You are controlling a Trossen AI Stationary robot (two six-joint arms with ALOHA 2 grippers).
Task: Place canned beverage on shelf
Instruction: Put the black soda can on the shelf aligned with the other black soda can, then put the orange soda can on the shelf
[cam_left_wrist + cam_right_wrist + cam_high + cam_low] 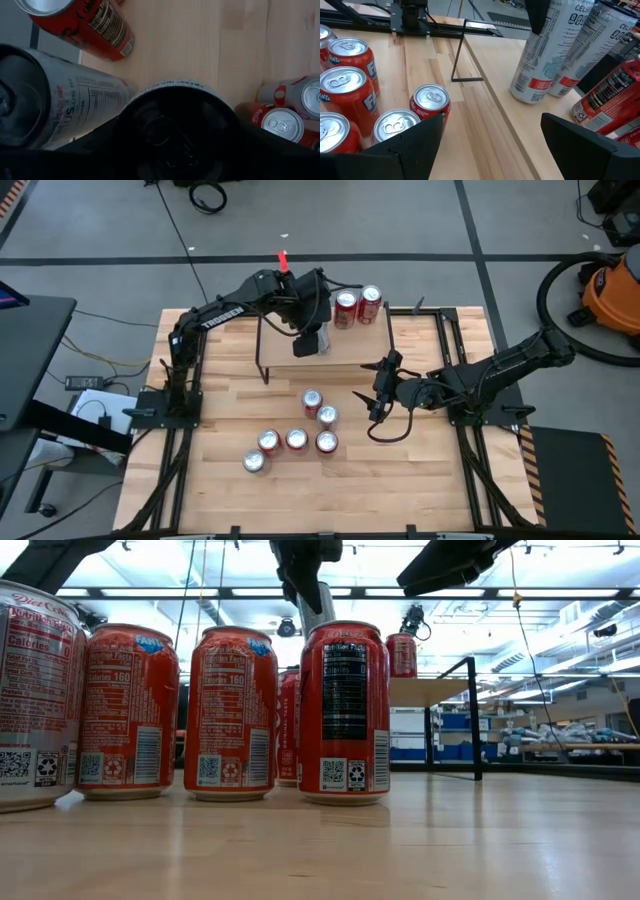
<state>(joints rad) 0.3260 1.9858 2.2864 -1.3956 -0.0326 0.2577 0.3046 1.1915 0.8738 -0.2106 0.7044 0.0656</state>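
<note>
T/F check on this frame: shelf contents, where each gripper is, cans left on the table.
1. Two red cans stand at one end of the shelf. True.
2. The left gripper is over the shelf, at tall white cans. True.
3. The right gripper is shut on a red can. False: it is open and holds nothing, hovering beside the shelf.
4. The shelf top is bare. False: red cans and two tall white cans stand on it.
5. Six cans remain on the table in front of the shelf. True.
</note>
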